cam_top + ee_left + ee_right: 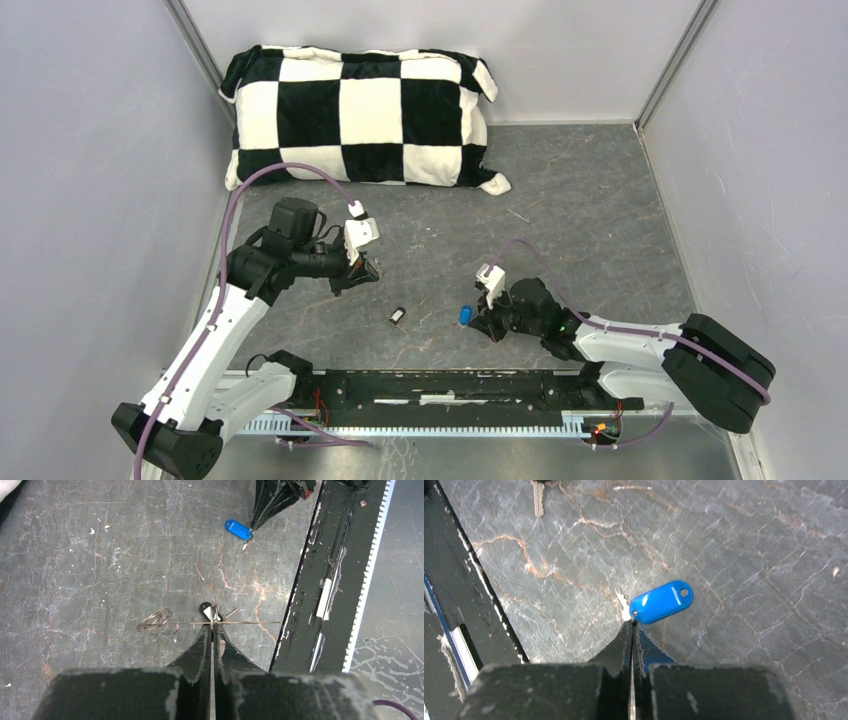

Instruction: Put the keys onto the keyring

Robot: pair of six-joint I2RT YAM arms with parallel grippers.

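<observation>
the left gripper (212, 630), fingers pressed together, pinches the thin wire keyring (245, 623) above the grey table (100, 555), the black-headed key (206, 611) lying just beyond its tips. the right gripper (631, 626), likewise closed, nips the blue-headed key (661, 601) at its metal end.

You have two keys in view: one blue-headed key (466, 316) and one black-headed key (397, 317). There is one keyring (250, 623), a thin wire loop with smaller rings on it that you see edge-on from the left wrist. You are working with two arms and two grippers, the left gripper (212, 628) and the right gripper (631, 624). At the back you have one checkered pillow (360, 118), and along the near edge one black rail (450, 388)
</observation>
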